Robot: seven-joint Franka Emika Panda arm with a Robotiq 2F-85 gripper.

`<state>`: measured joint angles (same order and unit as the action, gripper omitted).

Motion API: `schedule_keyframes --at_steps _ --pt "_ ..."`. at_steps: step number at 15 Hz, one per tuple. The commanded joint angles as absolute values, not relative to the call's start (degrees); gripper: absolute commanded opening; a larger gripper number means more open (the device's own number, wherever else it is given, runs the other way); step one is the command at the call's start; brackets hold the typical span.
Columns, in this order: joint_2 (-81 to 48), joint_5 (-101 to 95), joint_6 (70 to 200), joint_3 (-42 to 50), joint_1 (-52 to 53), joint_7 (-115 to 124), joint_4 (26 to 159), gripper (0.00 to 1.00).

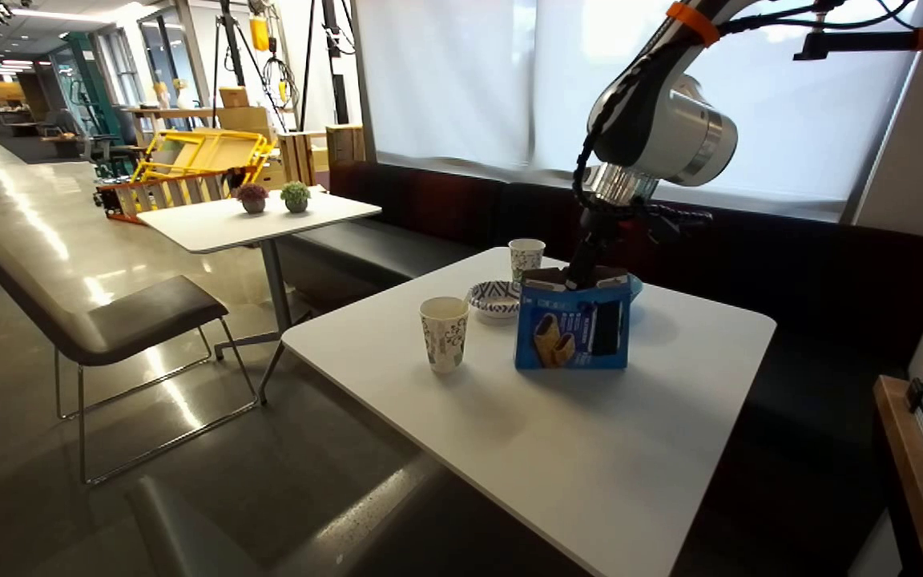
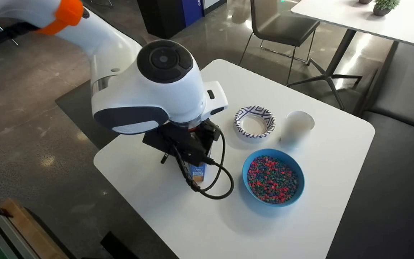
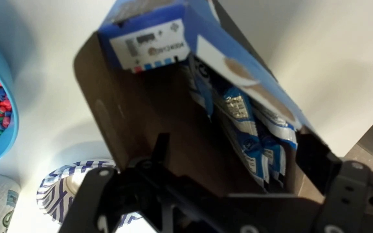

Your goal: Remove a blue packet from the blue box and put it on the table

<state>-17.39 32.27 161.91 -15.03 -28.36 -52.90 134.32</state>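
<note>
Gripper (image 1: 578,280) dips into the top of the blue box (image 1: 572,328) in an exterior view. The box stands upright on the table (image 1: 558,449), broad printed face toward the camera, long side running left to right. Can't tell from here how far apart the jaws are, and the box's front hides its contents.

Also in an exterior view, the arm (image 2: 135,95) blocks most of the box, just a bit peeking out underneath, so no read on the grip.

Wrist view's the useful one: fingers (image 3: 161,149) spread wide, nothing pinched that I can see. The blue packets (image 3: 249,142) are inside the box, in the gap between the fingers, closer to the finger at picture right. Can't tell if it touches them. Their long axis slants upper left to lower right, same as the box, striped ends toward lower right.
</note>
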Motion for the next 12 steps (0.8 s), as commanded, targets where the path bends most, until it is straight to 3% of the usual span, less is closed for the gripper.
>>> schedule_keyframes --at_steps 1,8,9,10,12 --pt "-17.39 32.28 161.91 -15.05 -28.38 -52.91 134.32 1.0" --pt "-19.12 40.31 160.72 -21.75 -33.0 -64.76 131.79 1.0" --pt "-19.39 41.27 160.81 -22.55 -33.58 -66.56 131.58 0.95" --pt "-19.67 41.73 160.35 -23.08 -34.03 -67.74 131.41 0.74" --pt "-20.04 42.23 159.34 -23.89 -34.92 -69.81 131.23 0.69"
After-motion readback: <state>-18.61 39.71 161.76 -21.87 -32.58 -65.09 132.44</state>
